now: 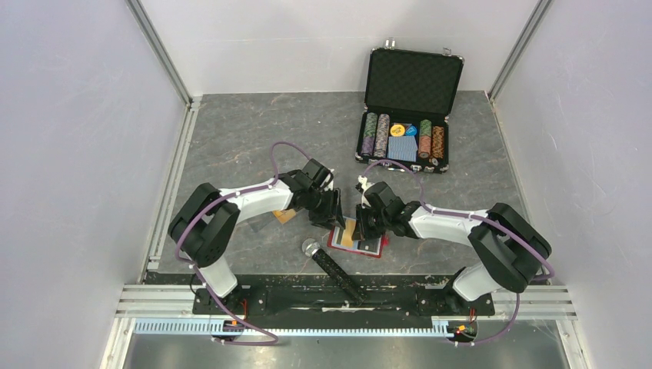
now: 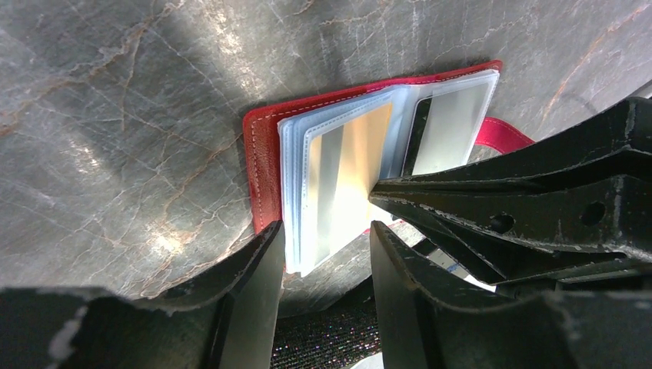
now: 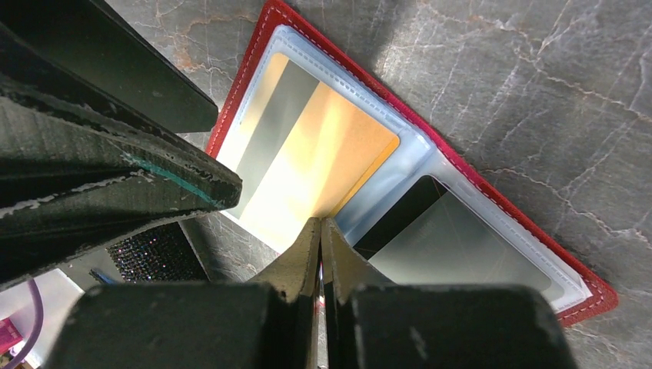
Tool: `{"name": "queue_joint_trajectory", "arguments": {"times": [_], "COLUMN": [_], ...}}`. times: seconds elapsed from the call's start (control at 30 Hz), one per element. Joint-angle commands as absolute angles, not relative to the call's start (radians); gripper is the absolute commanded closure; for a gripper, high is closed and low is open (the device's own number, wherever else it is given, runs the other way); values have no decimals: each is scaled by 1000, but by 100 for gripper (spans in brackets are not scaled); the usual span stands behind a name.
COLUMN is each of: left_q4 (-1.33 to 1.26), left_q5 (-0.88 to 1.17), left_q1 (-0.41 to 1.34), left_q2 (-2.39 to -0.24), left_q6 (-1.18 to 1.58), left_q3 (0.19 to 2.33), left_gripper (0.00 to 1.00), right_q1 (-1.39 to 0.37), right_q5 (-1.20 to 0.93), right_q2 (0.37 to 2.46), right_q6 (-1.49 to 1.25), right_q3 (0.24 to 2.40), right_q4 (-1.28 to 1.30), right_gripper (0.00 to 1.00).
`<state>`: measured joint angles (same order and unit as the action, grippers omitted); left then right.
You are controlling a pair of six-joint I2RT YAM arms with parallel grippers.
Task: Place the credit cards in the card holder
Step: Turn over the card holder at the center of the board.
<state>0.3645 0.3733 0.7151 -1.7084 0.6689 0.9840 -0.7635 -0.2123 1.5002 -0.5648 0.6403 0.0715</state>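
holder (image 2: 263,161) lying open on the table (image 1: 231,138), near the arm bases, between the two grippers. red cover facing down, clear sleeves facing up. gold card (image 3: 323,161) sitting in one sleeve, black card (image 3: 454,246) sitting in the next (its face is glaring silver in both wrist views).

left gripper (image 2: 327,242) hanging over the gold-card end of the holder, fingers standing apart, the sleeve's corner showing in the gap. cannot tell whether they are touching it.

right gripper (image 3: 320,234) pointing down at the fold between the two sleeves, right at the gold card's edge. its tips are pressing together with nothing showing between them. the two grippers are sitting close, almost nose to nose.

another orange card (image 1: 285,217) lying flat on the table under the left arm, apart from the holder. black stick (image 1: 336,267) lying just beside the holder on the near side. chip case (image 1: 411,108) standing open at the far side, well apart.
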Motion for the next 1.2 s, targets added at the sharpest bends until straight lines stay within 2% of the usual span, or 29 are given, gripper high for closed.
{"name": "queue_joint_trajectory", "arguments": {"times": [0.0,0.23,0.4,0.47,0.53,0.67,0.7,0.93,1.07,1.17], "left_q4": [323,319,302,281,269,298,326,519,461,405], "left_q5": [408,407,429,446,458,441,423,302,372,422], "left_q1": [727,744,754,755,755,755,755,756,779,811], "left_q2": [-1726,-1737,-1758,-1762,-1760,-1738,-1731,-1702,-1718,-1752], "left_q6": [686,689,694,701,708,707,701,657,683,710], "left_q3": [988,995,996,990,988,1000,1008,1082,1096,1118], "left_gripper": [49,61,62,65,73,97,98,97,71,62], "right_q1": [-767,-767,-766,-767,-767,-765,-766,-756,-735,-708], "right_q5": [-183,-186,-192,-196,-200,-210,-209,-138,-57,-7], "right_q2": [1522,1529,1526,1520,1508,1468,1455,1329,1249,1192], "right_q6": [-548,-547,-547,-548,-547,-549,-549,-555,-554,-550], "right_q3": [624,626,629,630,632,639,642,667,675,674], "right_q4": [69,68,64,62,60,46,45,85,143,185], "right_gripper": [100,100,100,100,100,100,99,97,96,96]}}
